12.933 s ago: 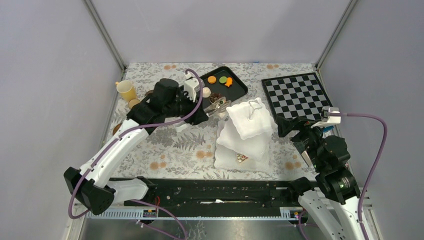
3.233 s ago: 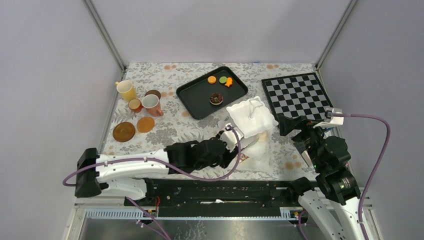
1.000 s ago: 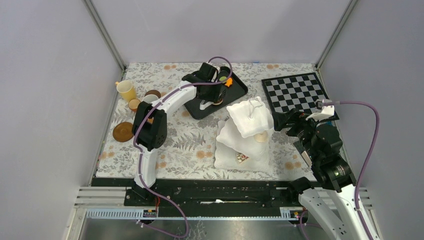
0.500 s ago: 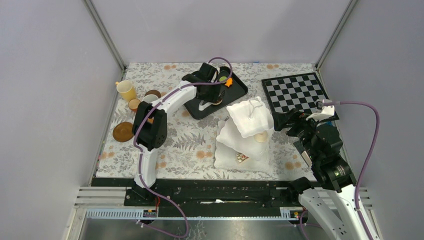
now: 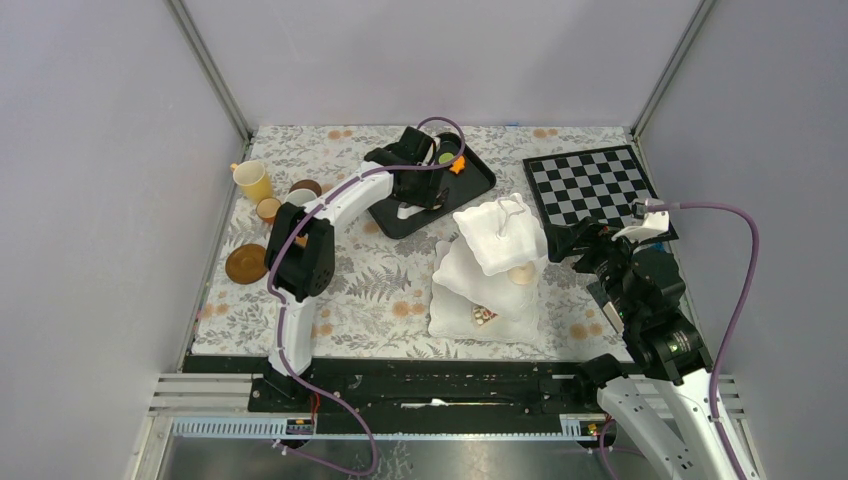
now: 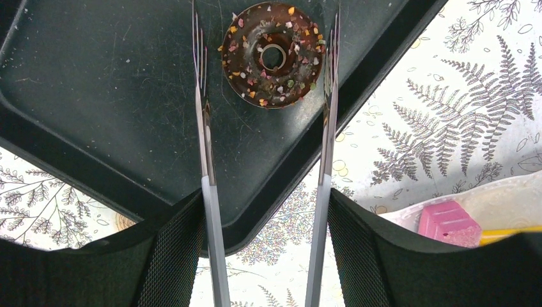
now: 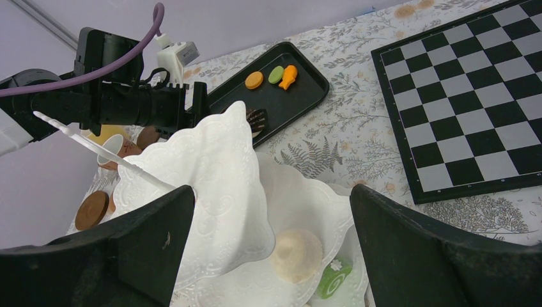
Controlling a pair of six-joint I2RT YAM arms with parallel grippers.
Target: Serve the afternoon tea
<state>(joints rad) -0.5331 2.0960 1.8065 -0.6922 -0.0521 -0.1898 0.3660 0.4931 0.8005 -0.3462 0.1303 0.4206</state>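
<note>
- The left arm (image 5: 335, 200) is stretched far out over the black tray (image 6: 96, 96). The left jaws are clamped on the silver tongs (image 6: 206, 160), gripping the handles while the two tines stand spread.
- Those tines straddle the chocolate doughnut (image 6: 273, 54), one on each side. To my eye that's a tool lined up for a squeeze. Whether metal touches icing yet, I cannot tell.
- The doughnut lies flat on the tray floor. It's a dark brown ring with a small hole, dotted with colourful sprinkles.
- It looks like a hard, smooth toy. I'd expect the round edge to slip off thin tines unless they close square across its middle.
- At the tray's far end wait an orange macaron (image 7: 254, 80), a green macaron (image 7: 276, 75) and an orange fish-shaped sweet (image 7: 289, 77).
- The white three-tier stand (image 5: 497, 240) sits on the counter (image 5: 370, 290) just beside the tray, so the carry should be short.
- Its top tier is tilted. A cream bun (image 7: 296, 251) sits on a tier below it, and a pink cake (image 6: 449, 222) on a lower one.
- The right jaws are spread wide with nothing between them, hovering close to the stand on the chessboard (image 5: 592, 190) side. They may be placed to steady it.
- The yellow cup (image 5: 251, 180) and a brown saucer (image 5: 246, 264) sit at the counter's left edge, close to the left arm's elbow.
</note>
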